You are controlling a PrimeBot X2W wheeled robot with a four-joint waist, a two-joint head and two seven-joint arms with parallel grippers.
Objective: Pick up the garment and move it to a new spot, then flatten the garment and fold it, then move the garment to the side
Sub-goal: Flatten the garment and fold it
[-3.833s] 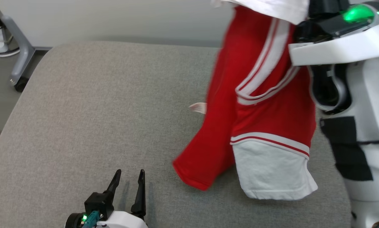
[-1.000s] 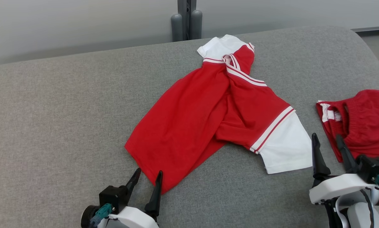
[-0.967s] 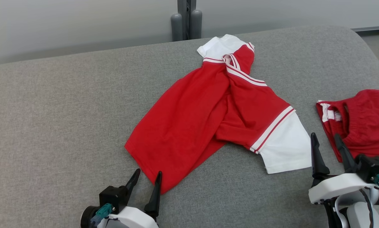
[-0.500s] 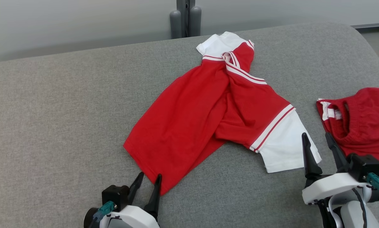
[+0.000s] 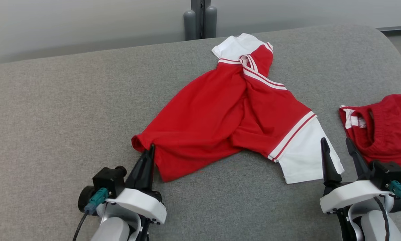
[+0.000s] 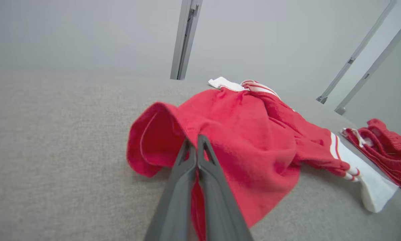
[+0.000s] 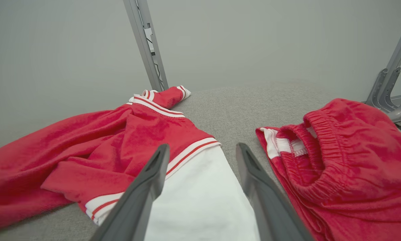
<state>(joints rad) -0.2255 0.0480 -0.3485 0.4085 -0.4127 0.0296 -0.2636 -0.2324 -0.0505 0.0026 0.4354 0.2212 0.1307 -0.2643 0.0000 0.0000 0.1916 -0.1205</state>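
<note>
1. The left gripper (image 5: 151,148) has its jaws pressed tight on the near hem corner (image 5: 141,142) of the garment (image 5: 217,113). In the left wrist view red cloth is pinched between them and the hem puckers up into a raised loop (image 6: 150,134). That looks like a corner hold, taken to pull the body out flat.
2. The right gripper (image 5: 335,142) has its jaws wide and empty. It is poised at the near white sleeve (image 5: 307,157), with the folded red bottoms (image 5: 388,134) just beside it. It looks lined up for the sleeve side, not the other garment; whether it touches the sleeve, I cannot tell.
3. The garment lies mid-worktop (image 5: 70,110), twisted over itself and bunched, so the flattening is not yet done.
4. Its long axis runs on a diagonal, from the pinched hem at the near left up to the collar end (image 5: 247,60) by the grey post (image 5: 200,18).
5. The neck end points away from the robot and the hem points toward it. The near sleeve juts off to the right, across that axis.
</note>
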